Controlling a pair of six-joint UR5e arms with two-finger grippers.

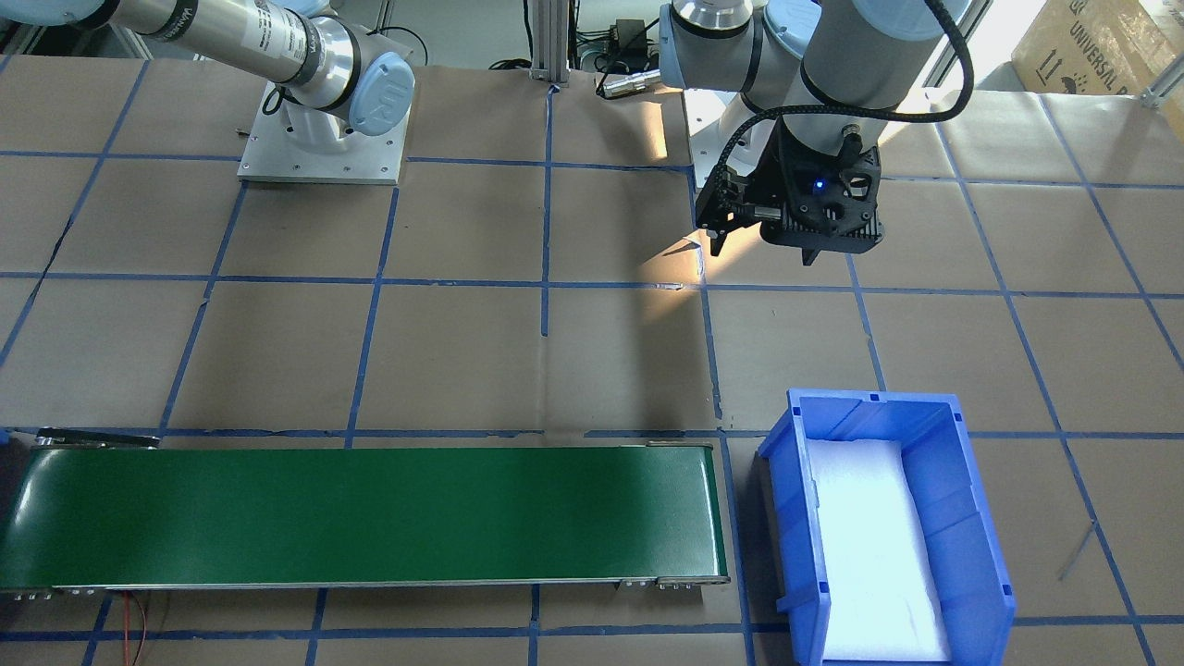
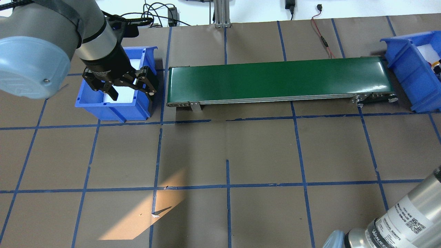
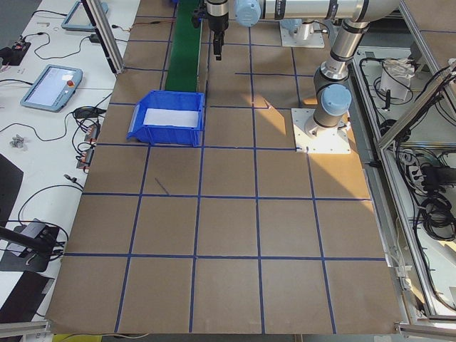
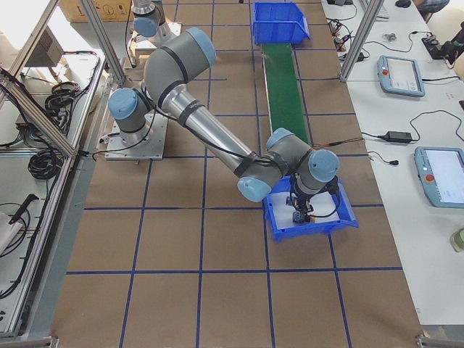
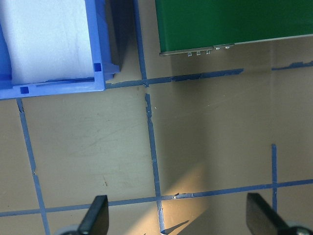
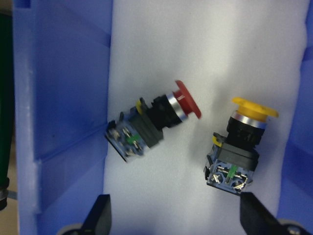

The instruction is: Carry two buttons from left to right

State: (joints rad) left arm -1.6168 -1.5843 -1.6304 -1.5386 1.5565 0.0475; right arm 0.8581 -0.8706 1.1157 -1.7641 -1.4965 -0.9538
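Observation:
Both buttons lie on their sides on white foam in the right blue bin (image 6: 63, 98): the red-capped button (image 6: 156, 122) on the left and the yellow-capped button (image 6: 239, 147) on the right. My right gripper (image 6: 176, 215) hovers above them, open and empty, with a finger on each side at the bottom of the right wrist view; it also shows over this bin in the exterior right view (image 4: 301, 212). My left gripper (image 2: 129, 90) is open and empty, high over the bare table beside the left blue bin (image 2: 113, 108), which holds only white foam.
A long green conveyor belt (image 2: 275, 81) runs between the two bins. The left bin also shows in the front view (image 1: 786, 518) and the left wrist view (image 5: 54, 88). Brown table paper with a blue tape grid (image 2: 227, 186) covers the table.

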